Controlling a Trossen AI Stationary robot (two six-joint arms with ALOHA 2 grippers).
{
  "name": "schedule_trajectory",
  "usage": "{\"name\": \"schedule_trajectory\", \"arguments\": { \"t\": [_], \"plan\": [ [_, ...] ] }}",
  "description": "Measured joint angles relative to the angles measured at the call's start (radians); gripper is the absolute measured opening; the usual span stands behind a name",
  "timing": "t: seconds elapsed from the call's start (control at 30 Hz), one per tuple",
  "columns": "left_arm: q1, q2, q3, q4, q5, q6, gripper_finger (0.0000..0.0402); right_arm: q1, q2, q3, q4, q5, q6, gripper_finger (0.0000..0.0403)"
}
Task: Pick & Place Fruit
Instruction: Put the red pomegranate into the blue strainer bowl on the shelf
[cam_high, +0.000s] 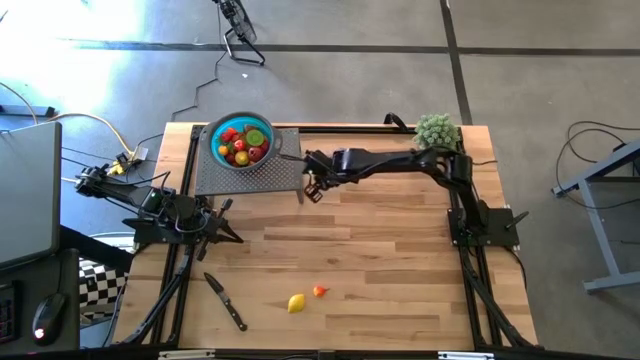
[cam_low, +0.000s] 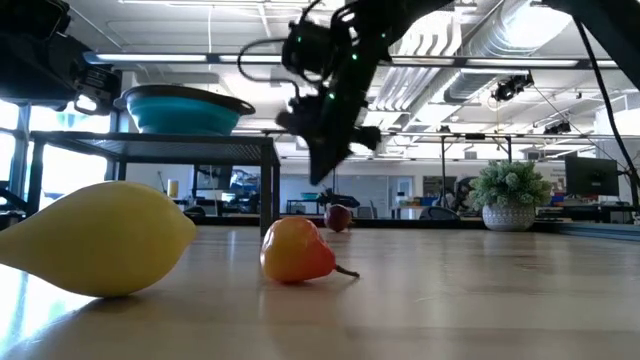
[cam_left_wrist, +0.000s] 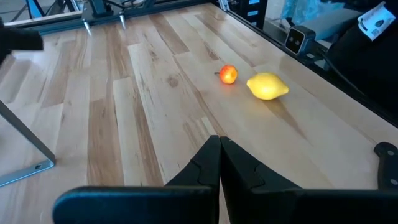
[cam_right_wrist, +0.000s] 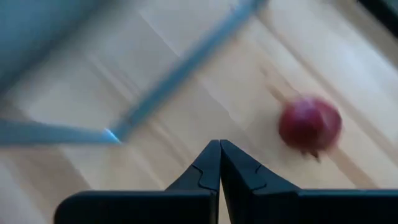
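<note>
Two fruits lie near the table's (cam_high: 400, 280) front edge — a yellow lemon (cam_high: 296, 303), long axis at a slant to it, and an orange fruit (cam_high: 320, 291). Both grippers — left (cam_high: 228, 236), right (cam_high: 313, 190) — clenched, empty.

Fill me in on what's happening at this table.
Two dark robot arms are sorting small toy fruit into a teal bowl on a raised metal rack. The right gripper, shut and empty, hangs beside the rack above a dark red fruit on the wooden table. A yellow lemon and an orange fruit wait near the front edge. The left gripper rests shut.
</note>
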Motion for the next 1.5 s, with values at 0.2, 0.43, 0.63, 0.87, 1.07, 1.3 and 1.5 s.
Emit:
{"name": "schedule_trajectory", "arguments": {
  "t": [0.2, 0.43, 0.63, 0.87, 1.07, 1.3, 1.5],
  "plan": [
    [0.0, 0.0, 0.0, 0.001, 0.0, -0.002, 0.0, -0.018, 0.004, 0.0, 0.102, 0.002, -0.054, 0.0002],
    [0.0, 0.0, 0.0, 0.001, 0.0, -0.008, 0.0, -0.056, 0.036, -0.001, 0.073, -0.01, -0.045, 0.0002],
    [0.0, 0.0, 0.0, 0.002, 0.0, -0.008, 0.0, -0.08, 0.036, -0.001, 0.066, -0.06, -0.027, 0.0002],
    [0.0, 0.0, 0.0, 0.004, 0.0, -0.009, 0.0, -0.086, 0.059, -0.001, 0.078, -0.086, -0.01, 0.0002],
    [0.0, 0.0, 0.0, 0.003, 0.0, -0.009, 0.0, -0.086, 0.075, 0.0, 0.1, -0.074, 0.017, 0.0002],
    [0.0, 0.0, 0.0, 0.002, 0.0, -0.012, 0.0, -0.106, 0.075, -0.001, 0.001, 0.009, 0.078, 0.0002],
    [0.0, 0.0, 0.0, 0.002, 0.0, -0.024, 0.0, -0.114, 0.086, -0.006, -0.12, 0.109, 0.135, 0.0002]
  ]
}}
